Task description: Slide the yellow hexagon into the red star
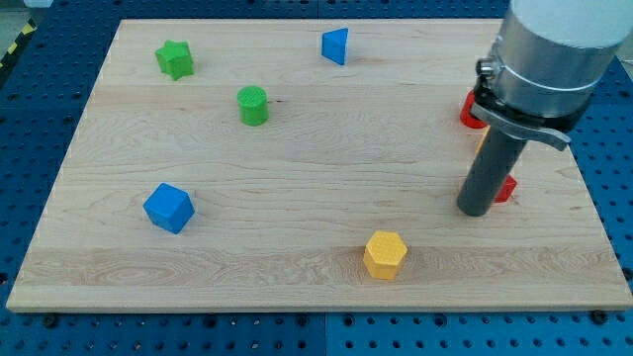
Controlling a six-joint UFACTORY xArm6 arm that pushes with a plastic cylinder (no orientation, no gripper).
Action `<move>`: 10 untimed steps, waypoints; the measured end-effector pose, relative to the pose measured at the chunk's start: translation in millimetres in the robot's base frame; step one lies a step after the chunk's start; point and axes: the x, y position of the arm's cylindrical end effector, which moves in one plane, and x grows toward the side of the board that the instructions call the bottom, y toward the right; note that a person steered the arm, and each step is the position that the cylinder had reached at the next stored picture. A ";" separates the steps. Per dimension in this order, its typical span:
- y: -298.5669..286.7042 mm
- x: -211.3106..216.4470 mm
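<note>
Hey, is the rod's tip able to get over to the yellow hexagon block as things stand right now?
Probably yes. My tip sits up and to the view's right of the yellow hexagon block, with only bare wooden board between them. The red blocks lie behind the rod, on the far side, so nothing seems to block the way.

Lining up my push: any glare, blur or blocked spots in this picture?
Camera view: even light, no glare, soft shadows; the yellow hexagon is sharp; my tip and the arm hide most of two red blocks, so I cannot tell which is the star.
</note>
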 end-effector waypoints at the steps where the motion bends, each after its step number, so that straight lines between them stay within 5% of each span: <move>1: 8.8 0.0; 3: 31.0 -20.4; 5: -125.7 -18.9; 6: -178.6 14.2; 7: -172.3 68.8; 8: -167.0 67.7; 10: -68.5 66.5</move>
